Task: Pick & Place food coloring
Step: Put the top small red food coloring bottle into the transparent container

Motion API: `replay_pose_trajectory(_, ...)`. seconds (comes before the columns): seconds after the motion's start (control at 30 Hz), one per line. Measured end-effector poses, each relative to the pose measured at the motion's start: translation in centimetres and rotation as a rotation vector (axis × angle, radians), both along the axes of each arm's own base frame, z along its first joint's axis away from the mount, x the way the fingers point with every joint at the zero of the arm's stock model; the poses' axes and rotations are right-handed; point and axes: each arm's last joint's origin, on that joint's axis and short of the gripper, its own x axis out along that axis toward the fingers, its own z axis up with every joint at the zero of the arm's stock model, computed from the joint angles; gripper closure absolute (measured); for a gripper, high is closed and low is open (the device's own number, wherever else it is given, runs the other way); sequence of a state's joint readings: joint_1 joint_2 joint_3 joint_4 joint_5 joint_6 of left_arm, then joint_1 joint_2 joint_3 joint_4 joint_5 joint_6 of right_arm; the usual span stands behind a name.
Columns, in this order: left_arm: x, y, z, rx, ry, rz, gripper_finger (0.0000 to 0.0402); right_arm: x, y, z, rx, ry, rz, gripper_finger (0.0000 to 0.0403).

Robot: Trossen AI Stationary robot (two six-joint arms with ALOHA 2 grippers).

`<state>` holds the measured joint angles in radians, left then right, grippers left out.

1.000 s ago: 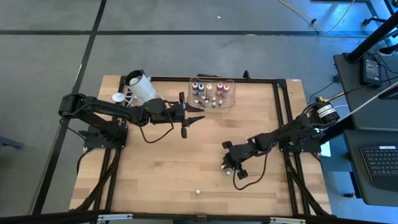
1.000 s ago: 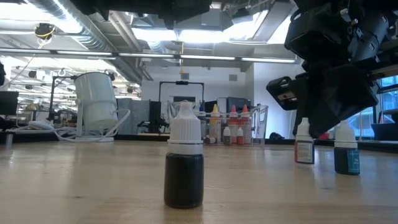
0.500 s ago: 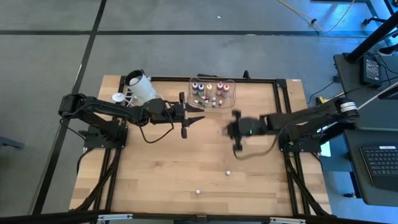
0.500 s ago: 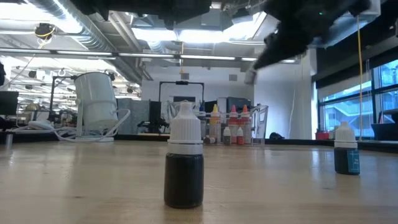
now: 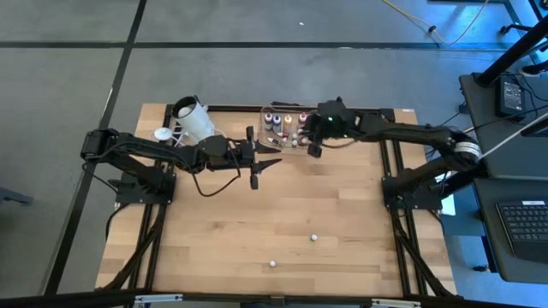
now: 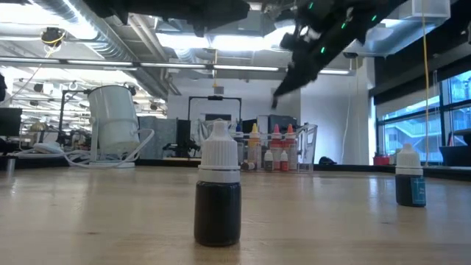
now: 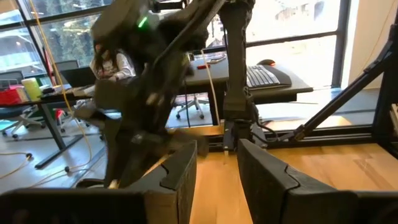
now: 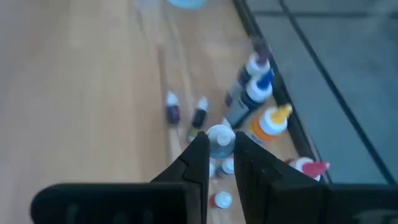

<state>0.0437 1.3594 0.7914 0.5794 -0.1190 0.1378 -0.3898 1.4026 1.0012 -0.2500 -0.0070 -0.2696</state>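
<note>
We record one camera looking straight down on the whole worktop (image 5: pixel 257 222), one level at its surface facing the room, both sharing the clear tub (image 5: pixel 293 127), plus two close wrist cameras.

Bright, even overhead light, soft shadows.
Ceiling strips (image 6: pixel 221 68) glare; right wrist view blurred, moving arm (image 6: pixel 324 37) smeared.

Right arm stretched across, its right gripper (image 5: pixel 313 143) clamped on a small food coloring bottle (image 8: pixel 219 140); left arm extended level, left gripper (image 5: pixel 259 159) fingers partly apart, empty.
</note>
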Motion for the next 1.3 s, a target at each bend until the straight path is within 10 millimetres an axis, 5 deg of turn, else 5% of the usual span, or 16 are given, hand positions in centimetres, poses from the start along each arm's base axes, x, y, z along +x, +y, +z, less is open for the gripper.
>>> replay_pose_trajectory(0.27,0.0,0.1,0.0,0.017,0.007,0.027,0.0286,1.1,-4.1,-4.8,0.063,0.106,-0.094,0.0340)
replay_pose_trajectory(0.57,0.0,0.1,0.0,0.016,0.008,0.027,0.0290,1.7,-5.4,-7.9,0.099,0.172,-0.122,0.0339)
replay_pose_trajectory(1.3,0.0,0.1,-0.1,0.014,0.008,0.026,0.0287,2.0,-5.9,-9.8,0.122,0.224,-0.127,0.0337)
